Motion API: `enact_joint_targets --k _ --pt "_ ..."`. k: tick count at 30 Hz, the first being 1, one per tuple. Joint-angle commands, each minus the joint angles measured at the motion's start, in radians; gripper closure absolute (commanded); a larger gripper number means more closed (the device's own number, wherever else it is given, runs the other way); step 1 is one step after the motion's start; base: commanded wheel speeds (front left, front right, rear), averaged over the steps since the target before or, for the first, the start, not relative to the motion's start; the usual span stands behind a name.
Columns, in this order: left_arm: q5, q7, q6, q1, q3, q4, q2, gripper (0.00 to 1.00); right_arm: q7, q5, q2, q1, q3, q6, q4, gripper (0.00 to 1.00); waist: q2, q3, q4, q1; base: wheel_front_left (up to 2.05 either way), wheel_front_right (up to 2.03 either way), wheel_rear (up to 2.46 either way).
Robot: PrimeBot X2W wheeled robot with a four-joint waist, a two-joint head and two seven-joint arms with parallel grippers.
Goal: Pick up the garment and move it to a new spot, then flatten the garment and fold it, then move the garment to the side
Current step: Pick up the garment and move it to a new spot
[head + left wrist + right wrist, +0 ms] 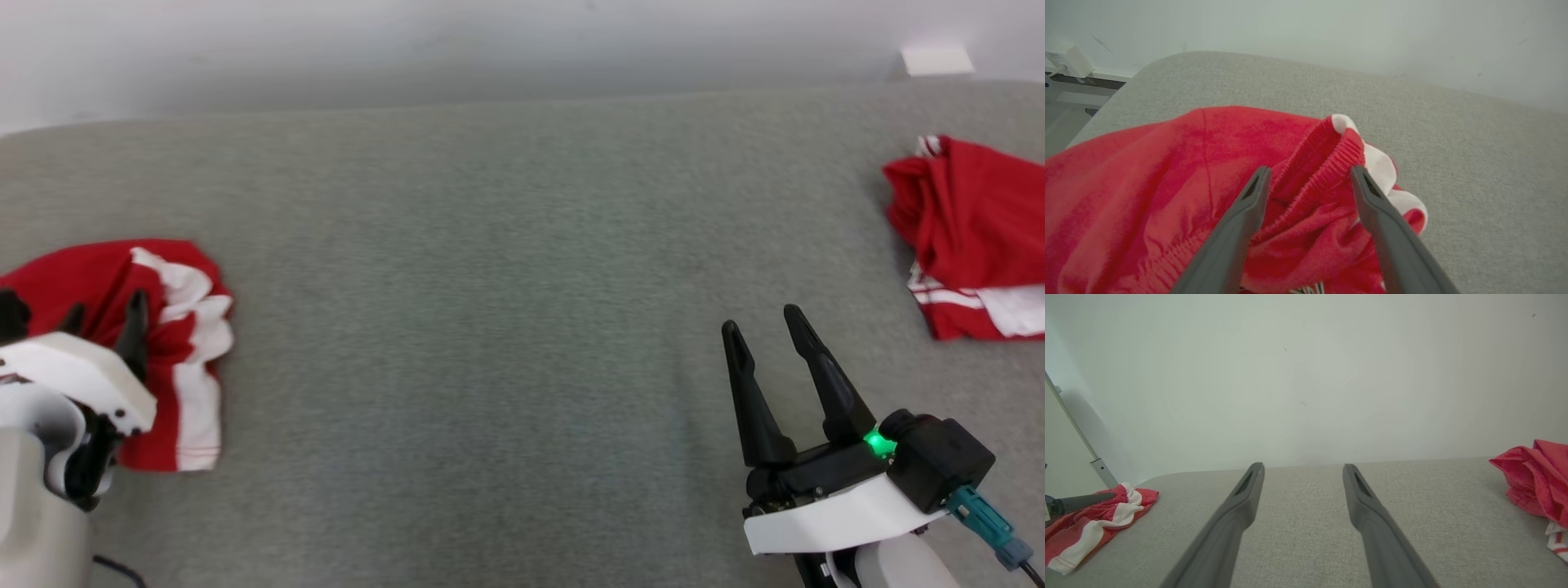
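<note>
Grey surface, perhaps a bed, bears left garment and right garment.

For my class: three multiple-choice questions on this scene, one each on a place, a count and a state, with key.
1. Where is the left gripper? A over bare surface; B over the left garment; C against the wall.
2. How many red-and-white garments lie on the grey surface? A one; B two; C three.
3. The right gripper is: A open, empty; B shut on cloth; C shut, empty.
Key: B, the waistband shows between its fingers; B, left garment plus right garment; A, fingers apart, nothing between.
</note>
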State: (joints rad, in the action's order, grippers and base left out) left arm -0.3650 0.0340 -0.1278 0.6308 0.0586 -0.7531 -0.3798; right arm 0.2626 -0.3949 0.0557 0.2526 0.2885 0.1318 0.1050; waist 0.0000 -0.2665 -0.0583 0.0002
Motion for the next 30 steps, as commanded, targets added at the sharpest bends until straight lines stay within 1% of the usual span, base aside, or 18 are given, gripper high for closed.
enact_joint_targets --k 1,5,7,9,11,12,13,14,15,21,25,30 --pt "-0.007 0.008 -0.003 0.009 -0.006 -0.031 -0.018 0.0 0.002 -0.005 -0.003 0.017 0.003 -0.003 -0.004 0.0 0.0 -0.055 -0.066 -0.0002 0.0 0.0 0.0" --pt "-0.051 0.094 -0.003 0.004 -0.06 -0.143 -0.034 0.0 0.002 -0.009 -0.005 0.027 -0.002 -0.003 -0.003 0.0 0.0 -0.065 -0.095 -0.0002 0.0 0.0 0.0" --pt "-0.074 0.143 -0.003 -0.016 -0.093 -0.195 -0.023 0.0 0.002 -0.008 -0.005 0.027 -0.003 -0.003 -0.002 0.0 0.0 -0.063 -0.1 -0.0002 0.0 0.0 0.0" --pt "-0.092 0.156 -0.003 -0.021 -0.119 -0.219 -0.018 0.0 0.002 -0.007 -0.006 0.024 -0.005 -0.003 0.001 0.0 0.0 -0.057 -0.1 -0.0002 0.0 0.0 0.0" --pt "-0.112 0.136 -0.003 -0.021 -0.134 -0.235 -0.021 0.0 0.002 -0.007 -0.005 0.019 -0.009 -0.003 0.004 0.0 0.0 -0.045 -0.094 -0.0002 0.0 0.0 0.0" --pt "-0.12 0.125 -0.003 -0.018 -0.142 -0.237 -0.023 0.24 0.002 -0.006 -0.005 0.017 -0.01 -0.003 0.004 0.0 0.0 -0.037 -0.089 -0.0002 0.0 0.0 0.0" --pt "-0.124 0.11 -0.004 -0.014 -0.149 -0.236 -0.027 0.58 0.002 -0.004 -0.005 0.015 -0.01 -0.003 0.005 0.0 0.0 -0.03 -0.084 -0.0002 0.0 0.0 0.0" --pt "-0.125 0.093 -0.004 -0.008 -0.156 -0.234 -0.031 0.95 0.002 -0.003 -0.005 0.012 -0.01 -0.003 0.006 0.0 0.0 -0.019 -0.078 -0.0002 0.0 0.0 0.0" --pt "-0.128 0.076 -0.004 -0.003 -0.165 -0.233 -0.035 1.0 0.002 -0.001 -0.005 0.008 -0.009 -0.003 0.009 0.0 0.0 -0.007 -0.072 -0.0002 0.0 0.0 0.0" --pt "-0.128 0.01 -0.004 0.037 -0.242 -0.208 -0.058 1.0 0.002 -0.006 -0.004 -0.025 -0.013 -0.003 0.022 0.0 0.0 0.087 -0.035 -0.0002 0.0 0.0 0.0" --pt "-0.132 -0.005 -0.004 0.063 -0.308 -0.167 -0.072 1.0 0.002 -0.012 -0.004 -0.055 -0.016 -0.003 0.032 0.0 0.0 0.15 -0.016 -0.0002 0.0 0.0 0.0" --pt "-0.153 -0.004 -0.004 0.083 -0.386 -0.077 -0.088 1.0 0.002 -0.02 -0.004 -0.093 -0.029 -0.003 0.039 0.0 0.0 0.221 -0.012 -0.0002 0.0 0.0 0.0"
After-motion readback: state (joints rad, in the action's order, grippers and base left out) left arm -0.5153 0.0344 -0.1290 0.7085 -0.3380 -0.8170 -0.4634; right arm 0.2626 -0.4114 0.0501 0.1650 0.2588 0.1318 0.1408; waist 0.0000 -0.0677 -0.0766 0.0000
